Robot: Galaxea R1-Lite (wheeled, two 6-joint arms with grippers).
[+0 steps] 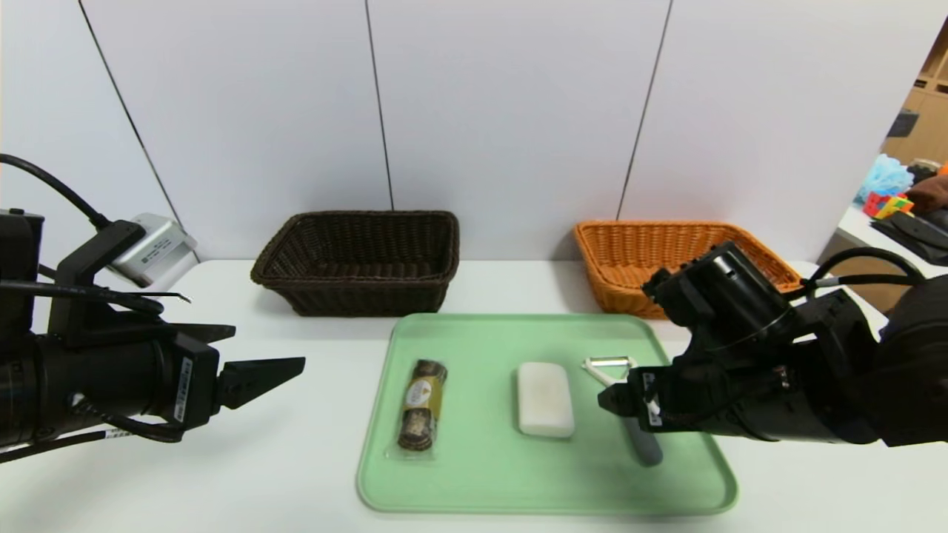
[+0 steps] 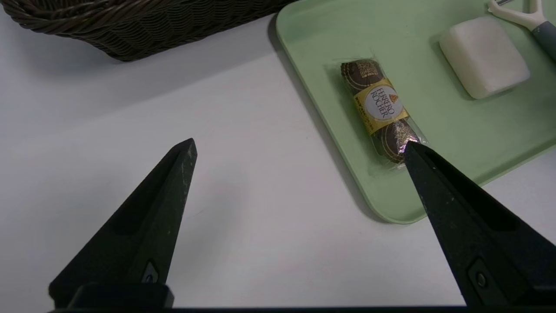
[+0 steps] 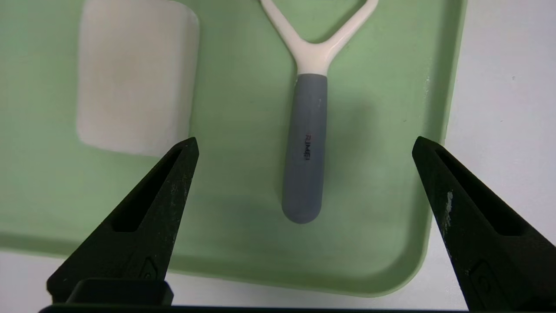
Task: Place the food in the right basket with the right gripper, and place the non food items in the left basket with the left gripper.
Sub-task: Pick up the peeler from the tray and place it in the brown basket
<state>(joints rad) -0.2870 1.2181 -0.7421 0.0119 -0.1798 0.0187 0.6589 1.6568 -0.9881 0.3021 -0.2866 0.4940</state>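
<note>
You're right at the start here, nothing sorted yet as far as I can tell: all three items sit on the green tray (image 1: 481, 481) at the front middle of the desk (image 1: 296, 474), and both baskets look empty from the head view. The Ferrero Rocher pack (image 1: 421, 404) lies by the tray's left edge, the white soap-like bar (image 1: 545, 398) in the middle, and the Y-shaped peeler (image 3: 306, 130) toward the right edge, head pointing to the back. Your right gripper (image 3: 304, 145) hangs over the right side of the tray with its jaws spread wide and nothing in them, but heads up, it's lined up over the peeler's grey handle, not the food. I'd say the step in hand is the reach for the peeler, so the next move calls for bringing that gripper straight down so the jaws straddle the handle across its narrow width. The left gripper (image 1: 261, 379) is parked off the tray's left side above the bare desk, jaws also wide apart and empty. The orange-tan wicker basket (image 1: 629, 252) waits at the back right, the dark brown wicker basket (image 1: 355, 229) at the back, left of centre.
</note>
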